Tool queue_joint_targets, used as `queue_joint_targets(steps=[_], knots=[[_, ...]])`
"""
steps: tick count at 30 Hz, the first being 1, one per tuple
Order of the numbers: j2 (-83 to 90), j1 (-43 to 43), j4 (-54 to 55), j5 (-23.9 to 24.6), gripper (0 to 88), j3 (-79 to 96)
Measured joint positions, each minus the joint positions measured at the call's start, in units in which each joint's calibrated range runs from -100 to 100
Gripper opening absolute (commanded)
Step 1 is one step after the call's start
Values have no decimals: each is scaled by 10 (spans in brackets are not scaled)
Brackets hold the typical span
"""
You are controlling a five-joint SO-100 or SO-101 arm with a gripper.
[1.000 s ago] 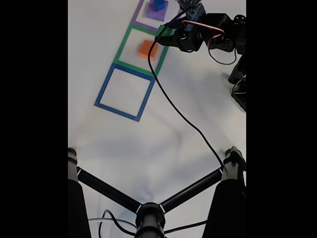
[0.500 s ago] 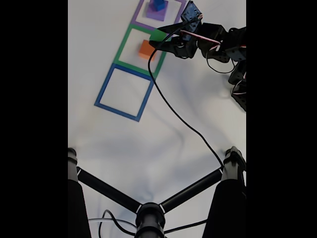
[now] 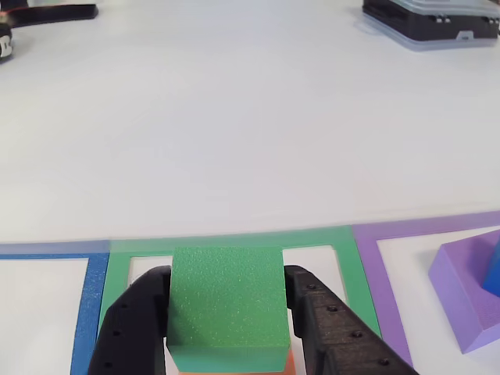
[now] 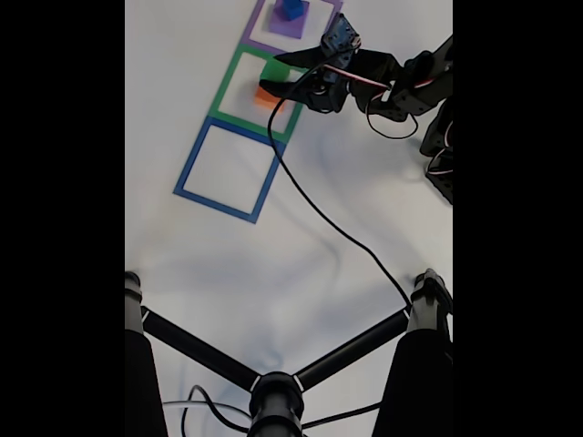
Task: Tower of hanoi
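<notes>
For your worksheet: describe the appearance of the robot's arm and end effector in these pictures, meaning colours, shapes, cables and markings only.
The arm is black, built from blocky segments, with thin looping wires, one reddish, along it. A long black cable trails from it across the white table. The end effector has two matte black plastic fingers with rounded outer edges and small holes dotting them. No markings can be made out.

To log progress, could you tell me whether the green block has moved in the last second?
Yes: the green block moved left from the green tape edge to above the orange block.
</notes>
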State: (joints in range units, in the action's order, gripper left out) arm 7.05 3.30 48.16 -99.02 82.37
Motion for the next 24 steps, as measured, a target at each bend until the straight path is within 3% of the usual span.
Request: queue_joint_targets(steps=[24], knots=[[-100,-3,62,0,101,0]])
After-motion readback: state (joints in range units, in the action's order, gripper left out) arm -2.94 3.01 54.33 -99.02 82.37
